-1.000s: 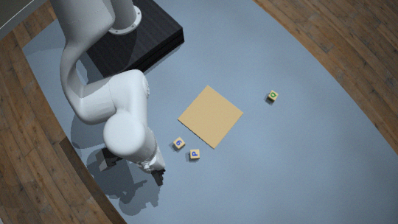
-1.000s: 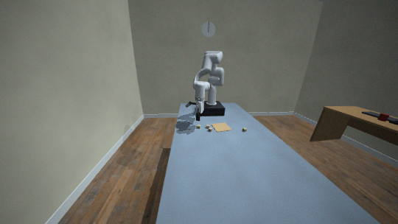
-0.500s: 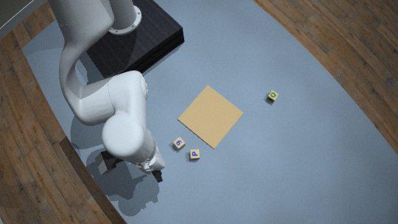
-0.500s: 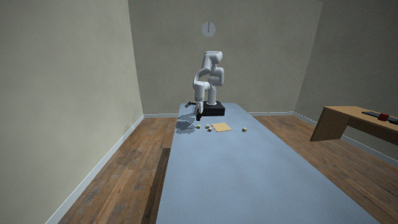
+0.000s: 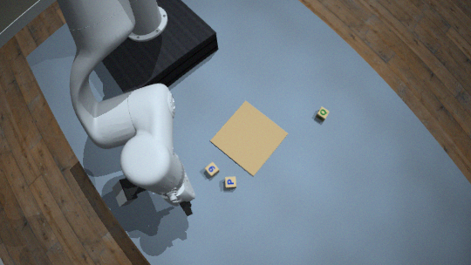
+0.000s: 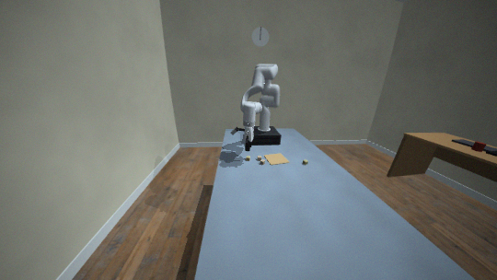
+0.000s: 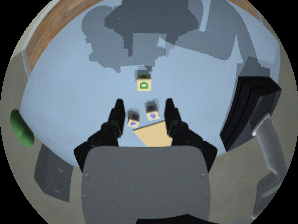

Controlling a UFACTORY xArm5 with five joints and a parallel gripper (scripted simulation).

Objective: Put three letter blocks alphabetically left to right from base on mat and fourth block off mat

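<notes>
Tan mat [image 5: 249,146] [image 6: 276,159] [image 7: 152,134]: flat on the blue table [image 5: 371,187] [image 6: 294,221] [image 7: 65,90], and not one block was on it!
Gripper [image 5: 187,209] [image 6: 248,146] [image 7: 144,106]: up above the table, fingers standing fairly wide, nothing between them.
D block [image 6: 248,158] [image 7: 144,85]: off the mat, its green letter up and lying sideways in the wrist view, just ahead of the fingertips there; the arm [image 5: 146,159] [image 6: 248,115] hid it from the top camera.
Blue 9-like block [image 5: 212,169] [image 6: 259,157] [image 7: 152,111]: on the table near the mat's edge, between the mat and the arm in the top view.
P block [image 5: 230,182] [image 6: 262,162] [image 7: 133,119]: blue letter up, right near the 9-like one, a gap between them, also off the mat.
Green Q block [image 5: 323,113] [image 6: 305,161]: way out on the mat's other side, well apart from the blue-lettered pair.
Black base [image 5: 192,65] [image 6: 271,138] [image 7: 245,110]: on the table, under the arm.
</notes>
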